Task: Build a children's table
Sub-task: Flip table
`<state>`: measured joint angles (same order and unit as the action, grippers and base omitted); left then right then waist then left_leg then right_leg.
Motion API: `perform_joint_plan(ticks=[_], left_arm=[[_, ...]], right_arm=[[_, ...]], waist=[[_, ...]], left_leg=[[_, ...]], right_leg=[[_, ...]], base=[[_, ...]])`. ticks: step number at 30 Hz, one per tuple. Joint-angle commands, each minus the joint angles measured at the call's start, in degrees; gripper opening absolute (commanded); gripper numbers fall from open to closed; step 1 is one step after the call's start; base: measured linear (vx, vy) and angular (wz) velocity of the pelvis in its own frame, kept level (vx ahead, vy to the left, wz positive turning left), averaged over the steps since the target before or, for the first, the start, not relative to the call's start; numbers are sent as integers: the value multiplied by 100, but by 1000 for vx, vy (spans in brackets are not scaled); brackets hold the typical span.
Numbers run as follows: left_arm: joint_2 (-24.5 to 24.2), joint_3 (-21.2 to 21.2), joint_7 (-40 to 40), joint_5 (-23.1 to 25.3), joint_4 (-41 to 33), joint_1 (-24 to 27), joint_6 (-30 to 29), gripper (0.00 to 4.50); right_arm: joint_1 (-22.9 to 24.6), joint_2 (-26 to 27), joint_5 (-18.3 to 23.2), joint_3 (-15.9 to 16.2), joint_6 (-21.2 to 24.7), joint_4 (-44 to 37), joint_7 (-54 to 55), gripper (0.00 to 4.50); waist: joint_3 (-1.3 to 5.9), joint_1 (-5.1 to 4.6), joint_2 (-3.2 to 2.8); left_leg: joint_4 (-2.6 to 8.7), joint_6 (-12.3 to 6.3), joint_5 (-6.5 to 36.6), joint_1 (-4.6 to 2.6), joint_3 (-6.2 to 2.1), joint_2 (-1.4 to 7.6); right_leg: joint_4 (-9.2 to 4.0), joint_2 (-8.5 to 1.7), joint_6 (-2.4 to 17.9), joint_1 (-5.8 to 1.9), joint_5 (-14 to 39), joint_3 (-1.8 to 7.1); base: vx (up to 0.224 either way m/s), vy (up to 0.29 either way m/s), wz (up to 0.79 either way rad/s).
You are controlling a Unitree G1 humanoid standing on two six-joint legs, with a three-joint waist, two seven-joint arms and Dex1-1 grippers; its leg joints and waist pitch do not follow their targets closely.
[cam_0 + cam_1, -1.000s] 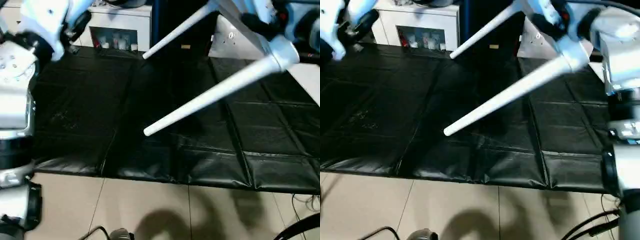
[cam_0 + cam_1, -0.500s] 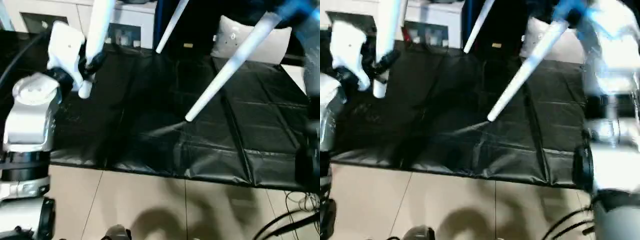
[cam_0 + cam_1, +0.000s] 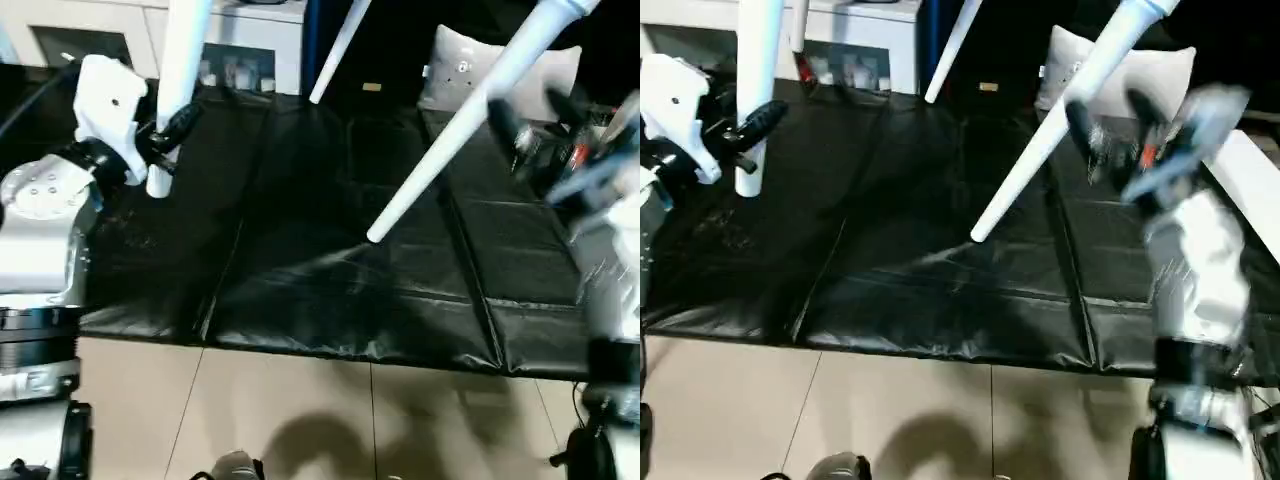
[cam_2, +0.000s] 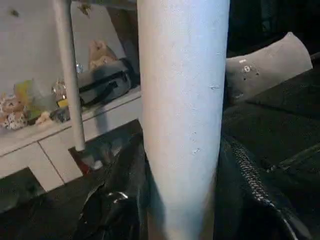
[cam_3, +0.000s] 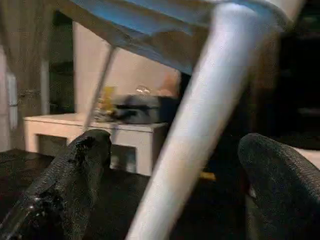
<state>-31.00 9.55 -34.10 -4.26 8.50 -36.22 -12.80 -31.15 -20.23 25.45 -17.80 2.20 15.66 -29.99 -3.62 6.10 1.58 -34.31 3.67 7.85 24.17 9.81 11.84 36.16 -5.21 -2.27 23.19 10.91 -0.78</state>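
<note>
Table held legs-down over the mat, setting-down step.

At 9 o'clock our left gripper (image 3: 160,135) clenches 1 leg (image 3: 180,80) of the children's table; at 12 a far leg (image 3: 340,50); toward 2 a slanting leg (image 3: 450,140) with our right gripper (image 3: 1115,125) released beside it. We judge levelling, then lowering onto the black mat (image 3: 300,280), comes next.

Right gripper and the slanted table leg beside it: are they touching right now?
Apart. In the right wrist view the right gripper stands wide open, and the slanted leg passes between its fingers with dark gaps on both sides.
</note>
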Motion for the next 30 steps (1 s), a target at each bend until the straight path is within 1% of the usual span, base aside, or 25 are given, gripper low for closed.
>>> perform_joint_plan(ticks=[1, 2, 3, 4, 5, 6, 7, 8, 9, 10, 11, 13, 14, 16, 18, 19, 20, 21, 22, 23, 25, 27, 29, 30], left_arm=[[-70, -217, -202, 73, 57, 70, 124, 157], [-81, -227, -219, 63, 64, 74, 140, 157], [-83, -229, -232, 41, 66, 80, 131, 157], [-97, -248, -250, 36, 84, 83, 171, 157], [-103, -255, -256, 35, 92, 83, 191, 157], [-102, -254, -260, 17, 101, 84, 198, 157], [-88, -243, -251, -22, 103, 94, 206, 157], [-88, -241, -250, -31, 94, 108, 207, 157], [-106, -260, -275, -22, 85, 118, 213, 157], [-124, -280, -300, -13, 76, 127, 221, 157], [-130, -288, -312, -11, 69, 133, 228, 157], [-129, -287, -324, -35, 57, 143, 236, 157], [-136, -290, -358, -83, 34, 165, 234, 157], [-142, -282, -414, -165, 0, 214, 203, 157], [-150, -292, -472, -204, -67, 320, 184, 157], [-150, -292, -472, -204, -67, 320, 184, 157], [-119, -295, -490, -249, -124, 440, 153, 157], [-119, -295, -490, -249, -124, 440, 153, 157], [-145, -367, -473, -172, -174, 566, 175, 157], [-156, -389, -458, -150, -194, 607, 177, 157], [-143, -367, -397, -175, -265, 703, 137, 157], [-118, -323, -321, -199, -286, 771, 95, 157], [-91, -260, -224, -201, -259, 848, 114, 157], [-92, -251, -217, -205, -264, 863, 115, 157]], right_arm=[[-183, 25, -10, -123, 114, 263, 173, 450], [-266, 16, -112, -80, 87, 444, 221, 450], [-369, 23, -134, -43, 65, 628, 164, 450], [-545, 22, -141, 45, 119, 910, 11, 450], [-602, 19, -154, 78, 127, 1003, -27, 450], [-749, 23, -178, 128, 87, 1246, -115, 450], [-1011, 27, -153, 182, 146, 1681, -270, 450], [-1221, 17, -252, 229, 45, 2063, -278, 450], [-1388, 25, -250, 217, 69, 2354, -304, 450], [-1536, 32, -261, 198, 52, 2614, -313, 450], [-1613, 33, -279, 188, 5, 2755, -310, 450], [-1775, 25, -351, 195, -80, 3048, -307, 450], [-2020, 45, -375, 191, -120, 3432, -404, 450], [-2251, 90, -263, 171, -17, 3786, -742, 450], [-2325, 117, -217, 250, 17, 3921, -1151, 450], [-2325, 117, -217, 250, 17, 3921, -1151, 450], [-2237, 137, -141, 375, 145, 3718, -1710, 450], [-2237, 137, -141, 375, 145, 3718, -1710, 450], [-2076, 134, 60, 447, 472, 3258, -2141, 450], [-2035, 121, 139, 456, 590, 3119, -2259, 450], [-1855, 58, 275, 526, 791, 2677, -2480, 450], [-1600, -45, 471, 585, 1088, 2064, -2599, 450], [-1263, -155, 712, 574, 1435, 1296, -2616, 450], [-1231, -159, 726, 564, 1465, 1227, -2620, 450]], waist=[[439, -49, -107], [443, -48, -92], [446, -55, -99], [444, -72, -74], [441, -80, -85], [440, -82, -72], [439, -88, -70], [447, -81, -49], [448, -91, -63], [456, -89, -57], [447, -75, -44], [458, -55, -59], [471, -43, -9], [474, -44, -37], [468, -26, -31], [475, -21, -34], [470, -9, -20], [474, -6, -16], [479, 0, -20], [482, 20, -27], [490, 35, -22], [489, 49, -28], [493, 101, -26], [493, 110, -20]], left_leg=[[465, 475, 2305, -278, 6, 22], [459, 474, 2324, -285, 11, 23], [458, 481, 2319, -281, 3, 24], [456, 476, 2315, -275, 11, 21], [454, 464, 2349, -272, 3, 19], [459, 456, 2339, -272, 10, 24], [448, 430, 2325, -274, 13, 26], [445, 415, 2313, -276, 19, 31], [442, 430, 2284, -268, 13, 33], [431, 423, 2243, -278, 25, 33], [430, 399, 2191, -274, 33, 36], [429, 394, 2030, -270, 40, 40], [419, 345, 1868, -256, 46, 42], [411, 305, 1836, -252, 55, 39], [411, 266, 1830, -254, 59, 48], [411, 250, 1805, -253, 57, 53], [409, 222, 1754, -258, 69, 52], [407, 201, 1706, -247, 64, 55], [405, 146, 1557, -240, 66, 53], [394, 85, 1451, -259, 73, 57], [392, 42, 1315, -260, 78, 60], [391, 44, 1288, -273, 78, 61], [395, 43, 1252, -292, 73, 66], [396, 45, 1247, -284, 71, 68]], right_leg=[[-465, -117, 915, -79, 1651, 31], [-470, -120, 910, -72, 1667, 33], [-457, -124, 921, -73, 1651, 31], [-461, -116, 940, -72, 1617, 29], [-446, -123, 974, -75, 1641, 24], [-458, -120, 972, -76, 1631, 26], [-448, -125, 1027, -72, 1589, 27], [-445, -131, 1045, -74, 1566, 27], [-428, -142, 1083, -75, 1547, 24], [-421, -138, 1130, -70, 1503, 23], [-422, -140, 1154, -71, 1451, 28], [-402, -134, 1164, -88, 1253, 28], [-369, -137, 1195, -115, 1060, 28], [-355, -133, 1274, -120, 955, 25], [-357, -135, 1277, -123, 920, 27], [-348, -137, 1288, -133, 871, 26], [-350, -125, 1301, -132, 792, 27], [-337, -130, 1302, -154, 723, 26], [-329, -122, 1298, -168, 570, 24], [-321, -112, 1286, -168, 418, 28], [-311, -106, 1299, -179, 263, 21], [-305, -103, 1328, -175, 240, 21], [-309, -103, 1281, -180, 163, 22], [-308, -109, 1268, -181, 166, 23]], base=[[0, 0, 0], [0, 0, 0], [0, 0, 0], [0, 0, 0], [0, 0, 0], [0, 0, 0], [0, 0, 0], [0, 0, 0], [0, 0, 0], [0, 0, 0], [0, 0, 0], [0, 0, 0], [0, 0, 0], [0, 0, 0], [0, 0, 0], [0, 0, 0], [0, 0, 0], [0, 0, 0], [0, 0, 0], [0, 0, 0], [0, 0, 0], [0, 0, 0], [0, 0, 0], [0, 0, 0]])
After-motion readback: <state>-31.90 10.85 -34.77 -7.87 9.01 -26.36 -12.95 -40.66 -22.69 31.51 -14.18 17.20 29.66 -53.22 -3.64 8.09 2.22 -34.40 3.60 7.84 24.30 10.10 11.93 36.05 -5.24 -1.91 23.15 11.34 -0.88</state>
